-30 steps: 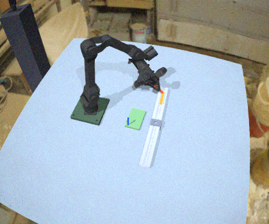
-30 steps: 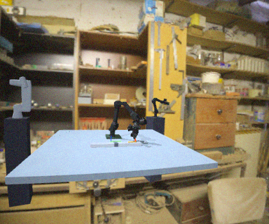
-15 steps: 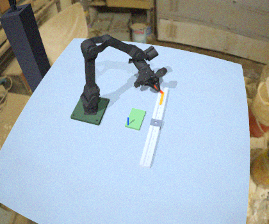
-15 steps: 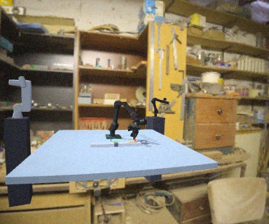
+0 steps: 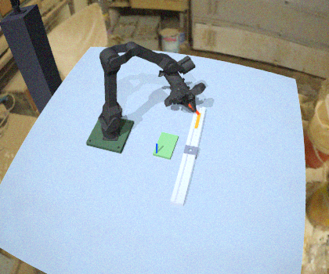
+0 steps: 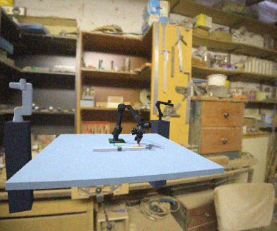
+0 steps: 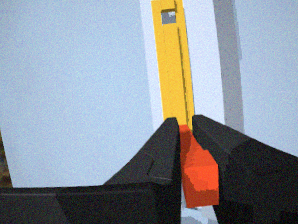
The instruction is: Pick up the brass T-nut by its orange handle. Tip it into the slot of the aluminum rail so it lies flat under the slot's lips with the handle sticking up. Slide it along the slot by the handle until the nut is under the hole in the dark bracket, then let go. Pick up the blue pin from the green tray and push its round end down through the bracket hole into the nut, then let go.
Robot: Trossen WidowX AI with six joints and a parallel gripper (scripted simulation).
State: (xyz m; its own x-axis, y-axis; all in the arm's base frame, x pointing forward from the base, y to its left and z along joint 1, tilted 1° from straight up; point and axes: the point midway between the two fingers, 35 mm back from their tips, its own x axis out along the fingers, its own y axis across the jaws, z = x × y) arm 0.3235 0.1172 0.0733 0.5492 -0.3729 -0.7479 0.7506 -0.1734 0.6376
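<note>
Orange-red and narrow, the handle [image 5: 197, 113] [image 6: 139, 144] [image 7: 201, 182] is pinched between the two black fingertips of your tool [image 5: 194, 111] [image 6: 138, 142] [image 7: 184, 125]. The brass T-nut [image 5: 197, 120] [image 6: 136, 146] [image 7: 172, 70], a long yellow bar with a small square hole near its far end, extends from the foot of the handle. From above, it lies lengthwise over the pale aluminum rail [image 5: 179, 192] [image 6: 103, 150] [image 7: 205, 65], near the end by the arm and short of the dark bracket [image 5: 191, 147] [image 6: 119, 149]. Whether it is down under the slot's lips, you cannot tell from these views.

The blue pin [image 5: 157, 148] [image 6: 114, 142] stands upright on the green tray [image 5: 169, 142] [image 6: 121, 146], between the arm's base and the rail, its turn not yet come. All of this rests on a light blue tabletop [image 5: 99, 203] [image 6: 117, 165].

You seem to be at the tipping-in step, or just at its end. Next, make sure the nut is flat and seated, with the handle upright; then keep your grip and draw it along the slot toward the bracket until it sits under the hole. If it is still tilted or riding on a lip, sliding now could jam it or twist the handle in your fingertips.
</note>
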